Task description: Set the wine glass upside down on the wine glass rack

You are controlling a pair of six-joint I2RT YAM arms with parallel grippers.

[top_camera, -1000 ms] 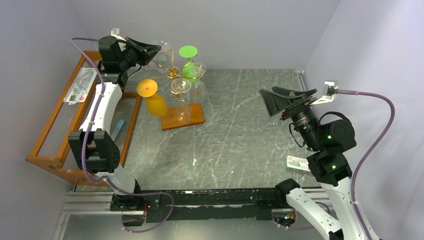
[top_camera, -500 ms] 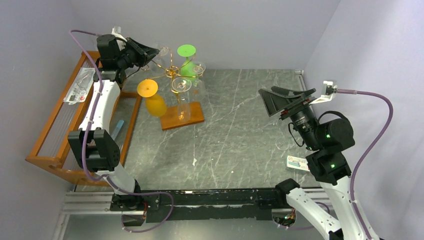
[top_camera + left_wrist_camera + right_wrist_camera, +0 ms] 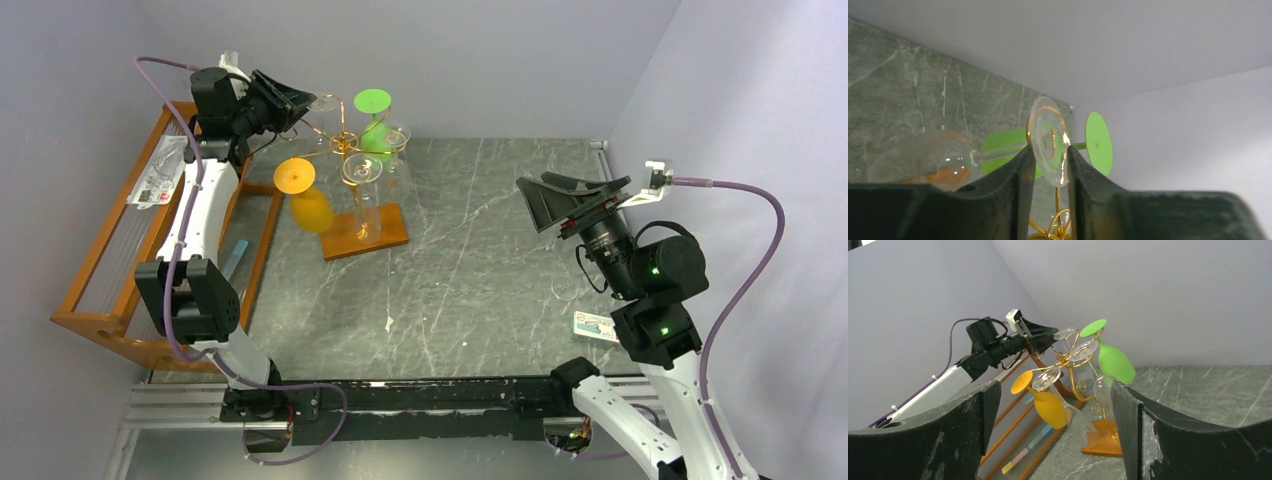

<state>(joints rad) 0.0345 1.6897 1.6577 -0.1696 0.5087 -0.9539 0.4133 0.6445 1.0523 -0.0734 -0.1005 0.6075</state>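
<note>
Wine glass [image 3: 1049, 137] foot released by left pincer [image 3: 1048, 157], beside rack [image 3: 345, 145] arms, right pincer [image 3: 1054, 392] apart

left gripper [image 3: 303, 101], wine glass [image 3: 1048, 142], edged slightly left

rack [image 3: 1056, 228] mostly hidden, L wrist

Rack far-left: left gripper [image 3: 303, 103], opening off the wine glass [image 3: 1049, 142] foot, fills it.
Rack arms: orange glass [image 3: 311, 208] hangs near-left and green glass [image 3: 377, 135] at the back of the wine glass rack [image 3: 343, 145]; tight.
Left: wooden shelf [image 3: 100, 270] just beside the rack.
Centre: table [image 3: 480, 270] open up to the right gripper [image 3: 572, 200].
</note>
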